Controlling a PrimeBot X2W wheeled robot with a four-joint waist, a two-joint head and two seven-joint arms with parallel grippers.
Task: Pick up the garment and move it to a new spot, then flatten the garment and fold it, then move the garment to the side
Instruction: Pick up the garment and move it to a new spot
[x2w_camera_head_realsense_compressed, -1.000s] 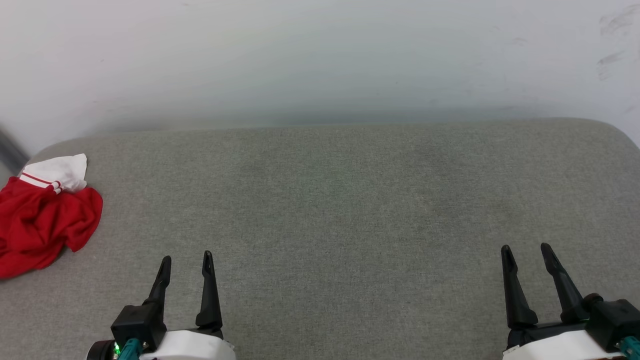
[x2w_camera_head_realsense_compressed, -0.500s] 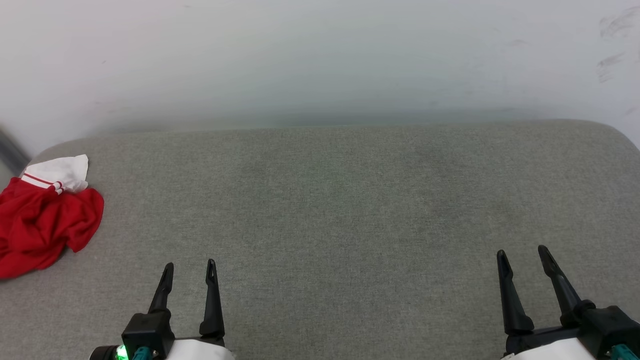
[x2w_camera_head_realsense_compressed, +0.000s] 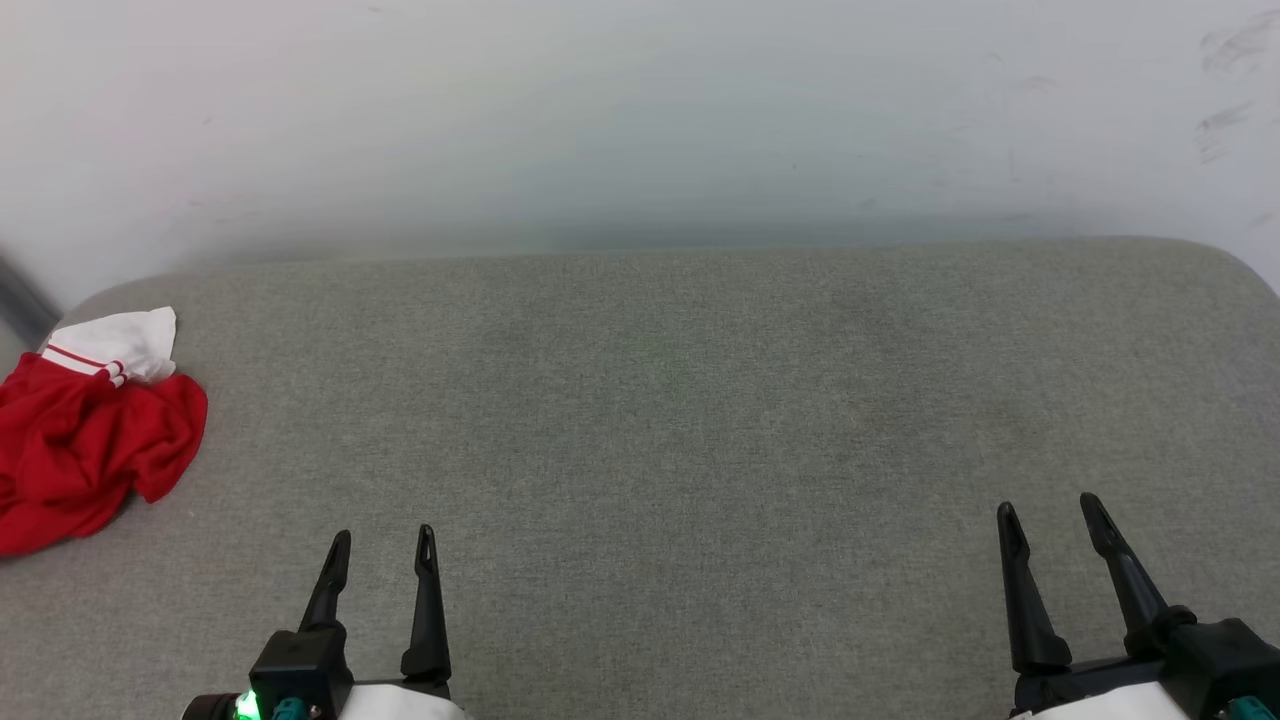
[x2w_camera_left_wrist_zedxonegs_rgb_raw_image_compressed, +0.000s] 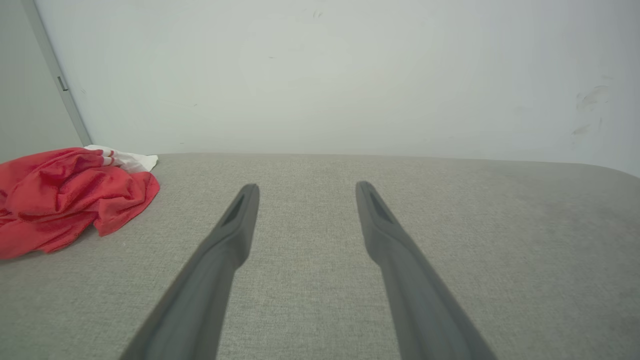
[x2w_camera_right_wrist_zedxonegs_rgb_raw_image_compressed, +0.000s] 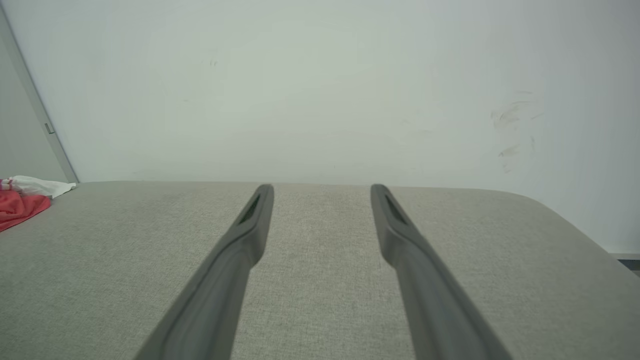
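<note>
While the red T-shirt (x2w_camera_head_realsense_compressed: 90, 450) lies crumpled in a heap at the left end of the grey padded surface (x2w_camera_head_realsense_compressed: 680, 420), neither gripper touches it. Part of the heap runs past the surface's left edge as the head view frames it. One white sleeve (x2w_camera_head_realsense_compressed: 125, 340), edged with two thin red stripes, sits on the side of the heap nearer the surface's back edge. Any lettering on the shirt's front is folded out of sight.

The left gripper (x2w_camera_head_realsense_compressed: 383, 537) hovers over the surface's front edge, left of its middle, with its two dark fingers spread apart and nothing between them. The shirt is well apart from it, further left and further toward the back. A green light (x2w_camera_head_realsense_compressed: 247, 705) glows on the wrist behind this gripper.

The right gripper (x2w_camera_head_realsense_compressed: 1049, 505) hovers over the front edge near the surface's right end, its fingers likewise parted and empty. In its own wrist view the shirt is a small red and white patch at the surface's far left end.

Both pairs of fingers point toward the surface's back edge, where a pale wall (x2w_camera_head_realsense_compressed: 640, 120) rises. Dark scuff marks (x2w_camera_head_realsense_compressed: 1235, 50) smudge the wall above the surface's right back corner. A grey vertical strip (x2w_camera_left_wrist_zedxonegs_rgb_raw_image_compressed: 55, 75) runs down the wall at the surface's left back corner, just behind the shirt.
</note>
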